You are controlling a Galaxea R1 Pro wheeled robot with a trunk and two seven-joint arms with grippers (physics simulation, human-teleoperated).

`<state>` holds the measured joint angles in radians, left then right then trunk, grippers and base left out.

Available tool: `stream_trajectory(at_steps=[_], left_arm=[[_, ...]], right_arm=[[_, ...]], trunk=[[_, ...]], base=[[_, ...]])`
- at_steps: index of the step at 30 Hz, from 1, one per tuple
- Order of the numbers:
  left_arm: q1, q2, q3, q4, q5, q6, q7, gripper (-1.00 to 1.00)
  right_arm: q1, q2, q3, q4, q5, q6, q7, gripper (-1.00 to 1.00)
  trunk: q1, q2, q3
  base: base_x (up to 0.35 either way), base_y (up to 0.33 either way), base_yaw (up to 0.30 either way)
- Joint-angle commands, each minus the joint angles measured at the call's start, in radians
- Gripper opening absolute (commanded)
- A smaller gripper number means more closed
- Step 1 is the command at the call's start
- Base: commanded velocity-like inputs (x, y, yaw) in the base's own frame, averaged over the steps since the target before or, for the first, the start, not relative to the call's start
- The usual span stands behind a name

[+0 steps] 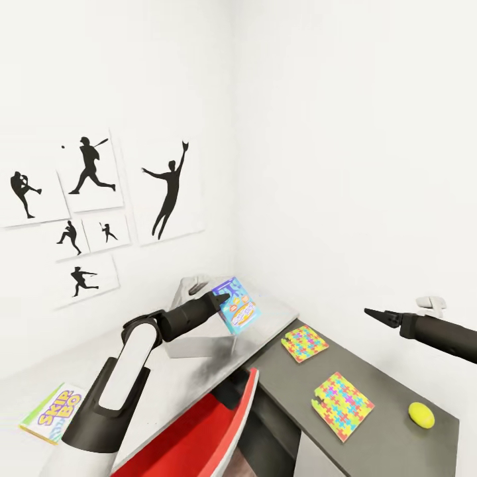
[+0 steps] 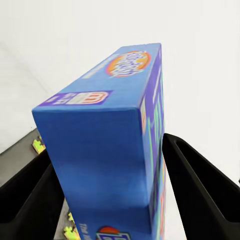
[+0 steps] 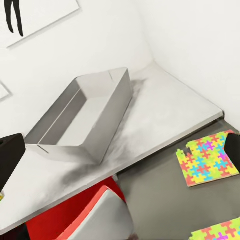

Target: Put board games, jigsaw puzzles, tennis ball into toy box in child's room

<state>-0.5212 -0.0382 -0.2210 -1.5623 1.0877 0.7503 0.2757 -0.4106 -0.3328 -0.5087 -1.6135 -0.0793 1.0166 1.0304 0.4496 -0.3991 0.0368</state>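
Observation:
My left gripper (image 1: 222,303) is shut on a small blue board game (image 1: 236,305), held tilted in the air short of the pale grey toy box (image 1: 199,341). In the left wrist view the blue board game (image 2: 107,150) sits between both black fingers (image 2: 200,185). The toy box (image 3: 85,115) looks empty. A SKIP-BO board game (image 1: 52,411) lies on the pale table (image 1: 271,317). Two jigsaw puzzles (image 1: 304,343) (image 1: 342,405) and the tennis ball (image 1: 421,414) rest on the lower dark grey desk. My right gripper (image 1: 379,315) hovers open above that desk, holding nothing.
A red chair (image 1: 212,430) stands tucked in front of the table, below my left arm. White walls meet in a corner behind the toy box, with baseball-player prints (image 1: 89,165) on the left wall. The dark desk (image 1: 391,377) ends at the right.

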Motion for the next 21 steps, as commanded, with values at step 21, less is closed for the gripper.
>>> stream_trajectory(at_steps=[21], left_arm=[[0.0, 0.0, -0.001, -0.001, 0.012, 0.001, 0.01, -1.0]], right_arm=[[-0.001, 0.0, 0.001, 0.0, -0.006, 0.012, -0.002, 1.0]], trunk=[[0.0, -0.001, 0.0]], base=[[0.009, 0.112, 0.226]])
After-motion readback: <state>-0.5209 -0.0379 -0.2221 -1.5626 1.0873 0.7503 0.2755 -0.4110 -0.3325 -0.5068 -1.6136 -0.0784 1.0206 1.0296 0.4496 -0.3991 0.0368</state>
